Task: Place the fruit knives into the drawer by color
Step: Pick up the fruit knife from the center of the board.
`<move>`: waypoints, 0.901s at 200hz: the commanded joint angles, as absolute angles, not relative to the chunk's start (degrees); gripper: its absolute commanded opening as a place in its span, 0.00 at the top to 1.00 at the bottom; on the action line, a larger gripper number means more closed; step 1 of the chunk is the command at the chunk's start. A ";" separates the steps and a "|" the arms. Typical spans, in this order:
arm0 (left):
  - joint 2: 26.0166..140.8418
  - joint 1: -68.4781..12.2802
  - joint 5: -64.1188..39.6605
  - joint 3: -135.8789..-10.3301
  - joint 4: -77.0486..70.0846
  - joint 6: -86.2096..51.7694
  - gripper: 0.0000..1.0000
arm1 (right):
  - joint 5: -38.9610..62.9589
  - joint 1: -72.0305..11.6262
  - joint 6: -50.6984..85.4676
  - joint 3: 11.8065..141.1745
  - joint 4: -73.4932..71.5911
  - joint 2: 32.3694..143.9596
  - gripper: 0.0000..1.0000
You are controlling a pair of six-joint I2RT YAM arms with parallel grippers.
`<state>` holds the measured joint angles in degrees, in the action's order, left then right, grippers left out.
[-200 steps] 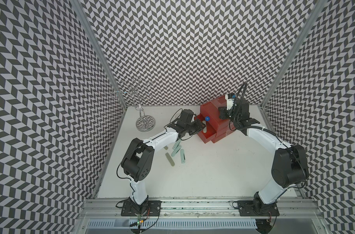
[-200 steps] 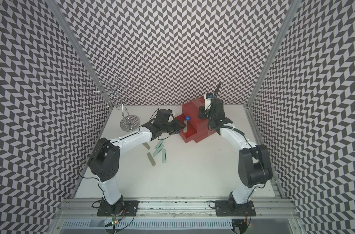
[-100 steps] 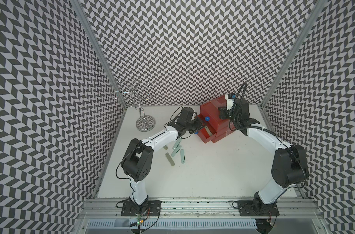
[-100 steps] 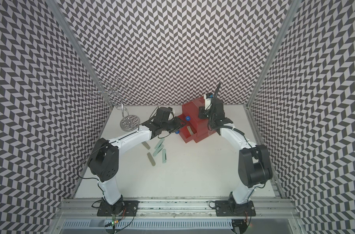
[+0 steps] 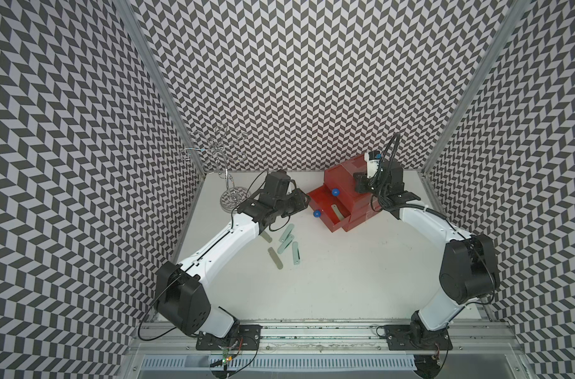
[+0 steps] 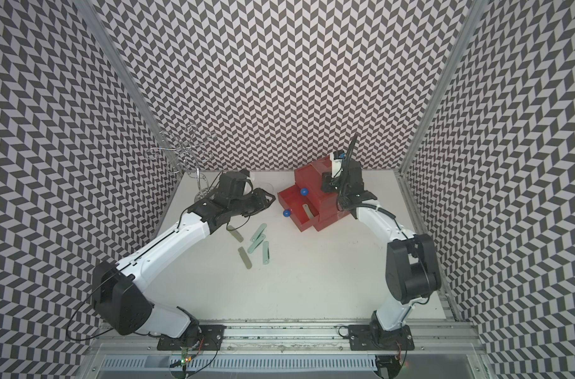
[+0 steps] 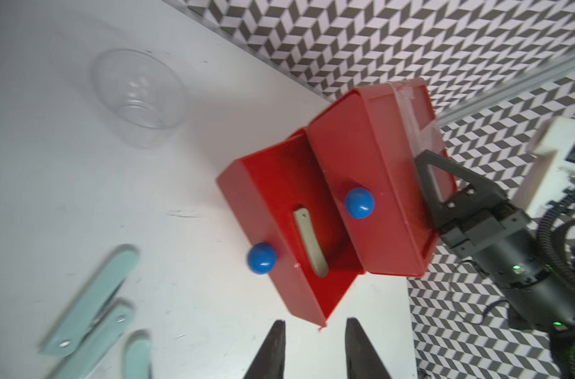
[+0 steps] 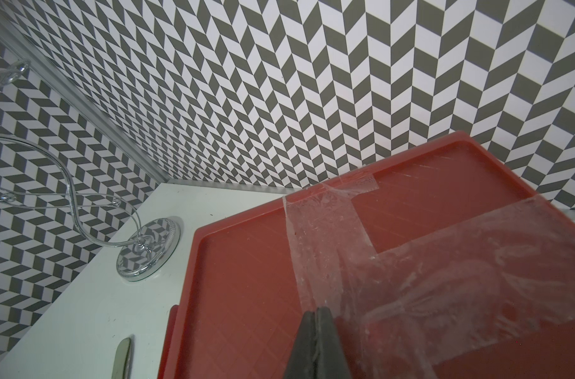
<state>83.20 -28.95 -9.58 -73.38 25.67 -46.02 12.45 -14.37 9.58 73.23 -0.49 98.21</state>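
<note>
The red drawer (image 5: pixel 343 178) box stands at the back right, also seen as the drawer (image 6: pixel 312 178) and the drawer (image 7: pixel 374 183). One drawer with a blue knob (image 7: pixel 261 258) is pulled out, and a grey-olive knife (image 7: pixel 309 242) lies in it. On the table lie mint knives (image 5: pixel 286 233) and grey-olive knives (image 5: pixel 275 258). My left gripper (image 7: pixel 315 328) is open and empty, just short of the pulled-out drawer's corner; in a top view the left gripper (image 5: pixel 299 200) is left of the drawer. My right gripper (image 8: pixel 317 311) is shut, its tip on the box's taped top.
A clear plastic cup (image 7: pixel 138 98) stands behind the left gripper near the back wall. A chrome wire stand (image 5: pixel 232 198) occupies the back left corner, its base (image 8: pixel 148 249) visible in the right wrist view. Patterned walls close in three sides.
My left gripper has drawn back to the left, away from the pulled-out drawer, and its jaws have parted a little. The right arm has not moved.
</note>
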 commanded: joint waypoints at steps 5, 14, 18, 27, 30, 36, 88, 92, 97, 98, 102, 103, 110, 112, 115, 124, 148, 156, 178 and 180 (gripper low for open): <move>80.60 -25.20 -7.28 -68.41 33.55 -42.87 0.66 | 14.59 -15.06 11.46 65.77 19.34 108.06 1.00; 80.02 -23.74 -7.49 -66.78 34.38 -42.35 0.66 | 14.59 -15.05 11.49 65.83 19.34 108.07 1.00; 79.73 -23.12 -7.63 -65.96 34.65 -42.14 0.66 | 14.59 -15.08 11.44 65.83 19.34 108.02 1.00; 79.33 -21.82 -7.78 -64.39 35.10 -41.80 0.66 | 14.58 -15.08 11.44 65.78 19.34 108.02 1.00; 79.27 -21.38 -7.81 -63.87 35.26 -41.69 0.66 | 14.59 -15.10 11.49 65.78 19.32 108.00 1.00; 79.12 -20.51 -7.96 -62.91 35.46 -41.45 0.66 | 14.59 -15.07 11.45 65.83 19.34 107.97 1.00; 80.25 -14.11 -7.47 -57.48 36.74 -39.17 0.66 | 14.77 -15.03 11.48 65.78 19.34 107.87 1.00; 80.48 -13.86 -7.35 -57.26 36.74 -39.07 0.66 | 14.77 -15.07 11.51 65.82 19.34 107.88 1.00; 80.73 -13.60 -6.94 -57.01 36.78 -38.95 0.66 | 14.81 -15.08 11.47 65.76 19.34 107.86 1.00; 80.84 -13.57 -6.85 -57.03 36.76 -38.94 0.66 | 14.79 -15.10 11.49 65.80 19.34 107.90 1.00; 81.10 -13.34 -6.54 -56.88 36.89 -38.87 0.66 | 14.80 -15.10 11.44 65.81 19.34 107.91 1.00; 81.20 -13.31 -6.52 -56.87 36.90 -38.90 0.66 | 14.78 -15.11 11.48 65.82 19.34 107.92 1.00; 81.89 -13.00 -6.29 -56.82 37.00 -38.70 0.66 | 14.84 -15.07 11.46 65.79 19.34 107.88 1.00; 82.08 -12.83 -6.25 -56.79 37.00 -38.68 0.66 | 14.85 -15.04 11.46 65.84 19.34 107.87 1.00; 82.40 -12.69 -6.10 -56.78 37.00 -38.60 0.66 | 14.90 -15.03 11.45 65.77 19.34 107.92 1.00; 83.50 -12.20 -5.74 -56.86 36.85 -38.63 0.65 | 14.94 -15.12 11.50 65.76 19.25 107.90 1.00; 87.81 -11.34 -4.90 -58.06 36.56 -38.44 0.65 | 15.03 -15.03 11.43 65.83 19.25 107.89 1.00; 89.53 -11.25 -4.37 -58.90 36.57 -38.09 0.65 | 15.14 -15.07 11.45 65.81 19.18 107.87 1.00; 94.47 -11.03 -3.43 -61.37 36.65 -37.54 0.65 | 15.20 -15.05 11.34 65.82 19.16 107.76 1.00; 94.96 -11.00 -3.43 -61.53 36.65 -37.53 0.65 | 15.20 -15.04 11.36 65.78 19.16 107.82 1.00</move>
